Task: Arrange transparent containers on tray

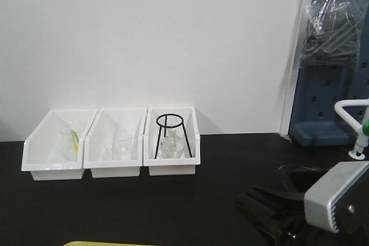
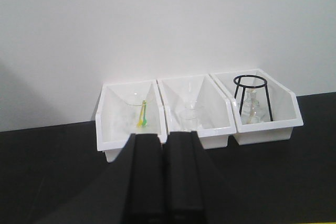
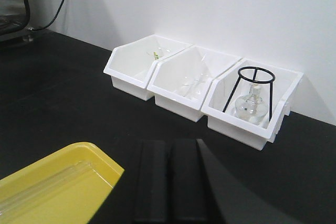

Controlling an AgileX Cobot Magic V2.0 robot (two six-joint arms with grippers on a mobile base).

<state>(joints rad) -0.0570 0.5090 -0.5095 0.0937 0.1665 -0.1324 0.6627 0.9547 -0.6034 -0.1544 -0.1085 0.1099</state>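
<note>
A yellow tray (image 3: 79, 182) sits at the lower left of the right wrist view, and a sliver of its edge (image 1: 109, 243) shows in the front view. Faint clear glass tubes (image 3: 44, 184) lie lengthwise inside it along its far wall. My right gripper (image 3: 168, 142) is shut and empty, just right of the tray's corner above the black table. Facing the white bins, my left gripper (image 2: 163, 136) is also shut with nothing between its fingers.
Three white bins stand against the back wall. The left bin (image 1: 55, 159) holds a beaker with yellow-green sticks, the middle bin (image 1: 115, 159) beakers, the right bin (image 1: 173, 162) a black ring tripod (image 1: 172, 133) over a flask. A white tap (image 1: 354, 125) and a sink are at the far right.
</note>
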